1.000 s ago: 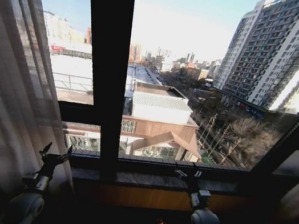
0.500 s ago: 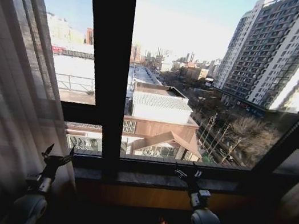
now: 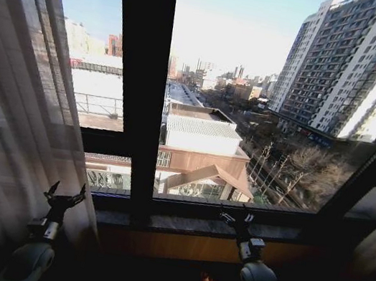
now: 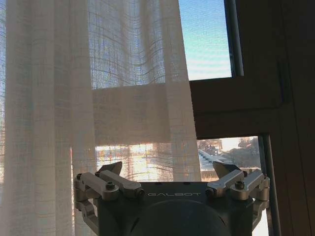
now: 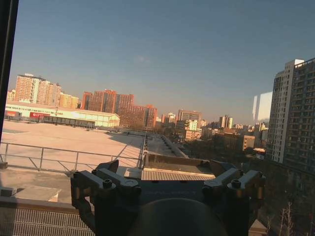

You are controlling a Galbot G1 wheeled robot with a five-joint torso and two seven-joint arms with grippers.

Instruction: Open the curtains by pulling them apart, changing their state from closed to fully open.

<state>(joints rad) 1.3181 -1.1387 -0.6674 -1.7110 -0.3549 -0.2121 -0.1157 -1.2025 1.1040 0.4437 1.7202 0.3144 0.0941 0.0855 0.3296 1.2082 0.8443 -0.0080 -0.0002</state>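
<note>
The curtains (image 3: 10, 116) hang at the left, beside the window frame bar (image 3: 135, 87). The left end effector (image 3: 63, 199) sits just before their edge. The right end effector (image 3: 234, 219) is well apart, at the sill (image 3: 188, 224).

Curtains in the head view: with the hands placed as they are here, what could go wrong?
1. The left hand is open at the curtain's inner edge, gripping nothing; a further pull could slip off the sheer fabric.
2. The right hand sits low by the window sill, facing bare glass; reaching forward risks hitting the sill.
3. The curtain still covers the left pane, so opening may be incomplete.
</note>
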